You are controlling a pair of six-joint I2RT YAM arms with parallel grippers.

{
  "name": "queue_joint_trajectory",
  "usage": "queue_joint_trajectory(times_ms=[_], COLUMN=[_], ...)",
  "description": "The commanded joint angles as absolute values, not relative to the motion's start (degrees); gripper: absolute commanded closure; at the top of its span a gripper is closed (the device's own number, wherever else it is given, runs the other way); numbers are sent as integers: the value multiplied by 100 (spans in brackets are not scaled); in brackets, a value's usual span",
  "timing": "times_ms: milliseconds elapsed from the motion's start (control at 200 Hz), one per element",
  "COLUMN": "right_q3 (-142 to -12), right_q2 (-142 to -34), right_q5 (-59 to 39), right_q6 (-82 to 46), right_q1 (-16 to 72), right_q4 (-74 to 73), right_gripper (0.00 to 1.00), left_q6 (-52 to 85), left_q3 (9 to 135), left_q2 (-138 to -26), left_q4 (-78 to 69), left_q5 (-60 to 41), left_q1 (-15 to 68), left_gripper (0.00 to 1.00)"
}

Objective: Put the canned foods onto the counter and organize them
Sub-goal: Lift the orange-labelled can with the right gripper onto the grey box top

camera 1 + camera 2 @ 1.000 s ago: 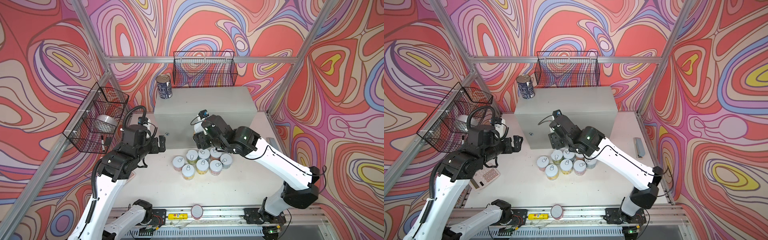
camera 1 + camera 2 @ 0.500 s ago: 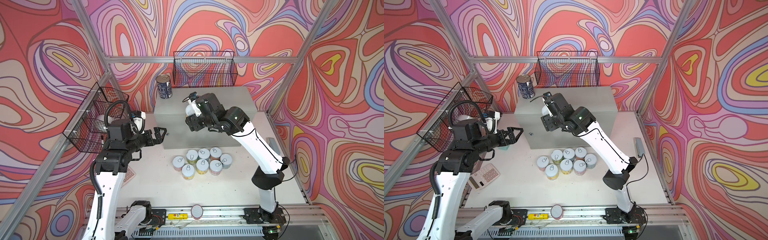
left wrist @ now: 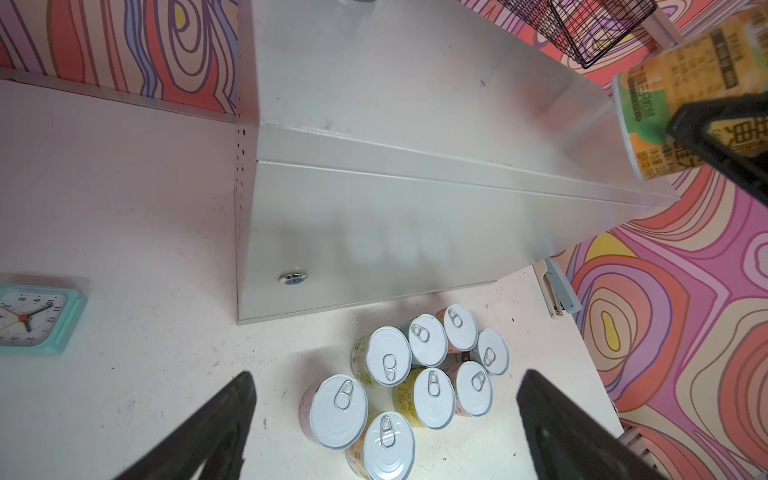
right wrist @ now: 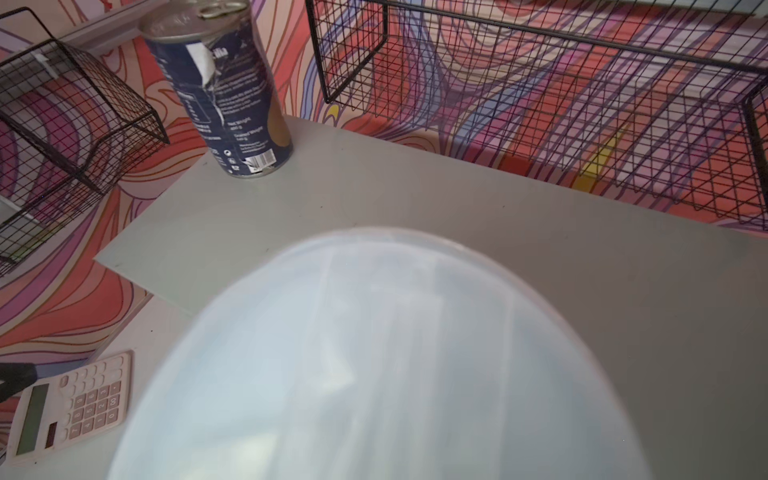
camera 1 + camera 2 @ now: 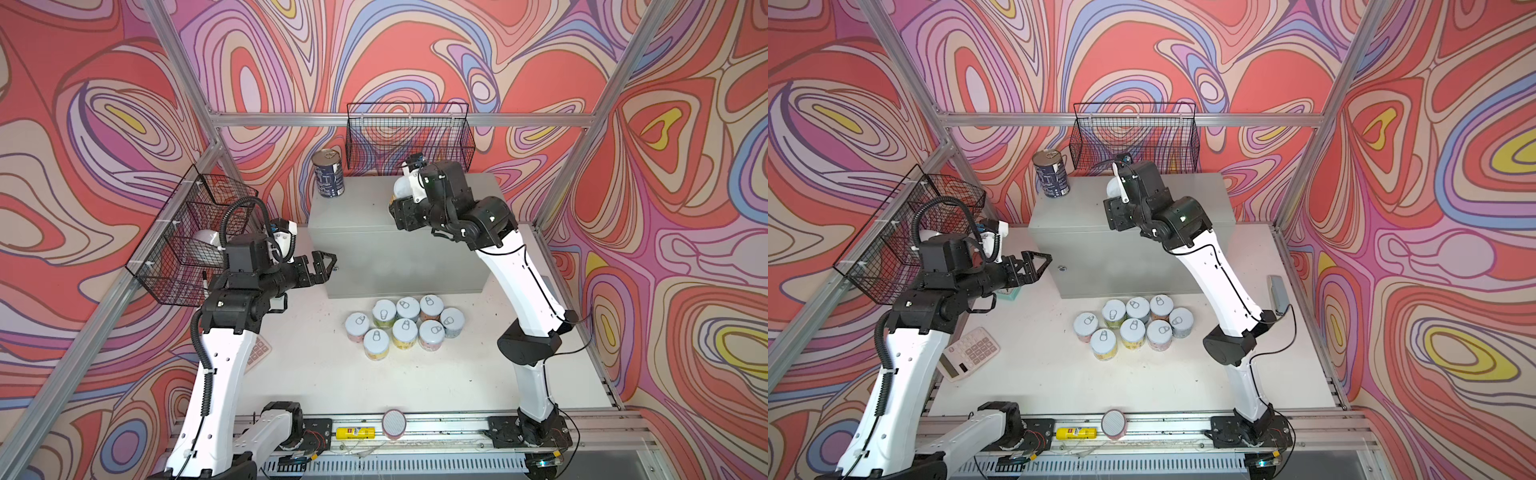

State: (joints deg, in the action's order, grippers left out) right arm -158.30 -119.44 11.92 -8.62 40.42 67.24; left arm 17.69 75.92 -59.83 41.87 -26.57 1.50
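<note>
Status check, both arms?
Left gripper open, empty. Right gripper holds yellow-orange can over counter. Blue can on counter; eight short cans on table. Nothing in the way.

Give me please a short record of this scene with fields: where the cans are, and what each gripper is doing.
dark blue can: upright on the counter, at a back corner
right gripper: shut on the yellow-orange can, over the counter top
left gripper: open, empty, near the counter front
short cans: eight, clustered on the table before the counter
</note>
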Motion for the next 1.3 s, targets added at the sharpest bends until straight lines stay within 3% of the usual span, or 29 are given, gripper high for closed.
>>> queue_joint_trajectory(times_ms=[0,446,556,666,726,796,906,1297], right_q3=[-16032,-15966,-15868,-15830,-15825,-15828,-15757,-15568], right_q2=[-12057,-12261,-12220,-12221,-12232,-12261,-12270,-11939], right_q5=[978,776,749,721,738,749,747,659], right_q6=[-1021,-1178,-1195,-1230,-1239,-1247,-1273,-1304], right_q1=[3902,3674,3674,3674,3674,3677,3674,3674], right_q4=[6075,6036,5977,5900,5873,5862,5791,5248], right_gripper=[100,100,62,40,37,26,3,2], left_q6=[1635,1692,1688,1670,1661,1661,1620,1547], left_q3=[7495,7313,7304,7271,7249,7216,7207,7198], left_q2=[-5950,-5933,-5965,-5975,-5981,-5977,-5984,-5955], left_q4=[3943,3858,3827,3784,3772,3763,3803,3696], left_q5=[-2479,-2355,-2324,-2281,-2294,-2279,-2224,-2230], left_q1=[123,123,125,123,123,123,123,123], left_gripper=[0,0,0,0,0,0,0,0])
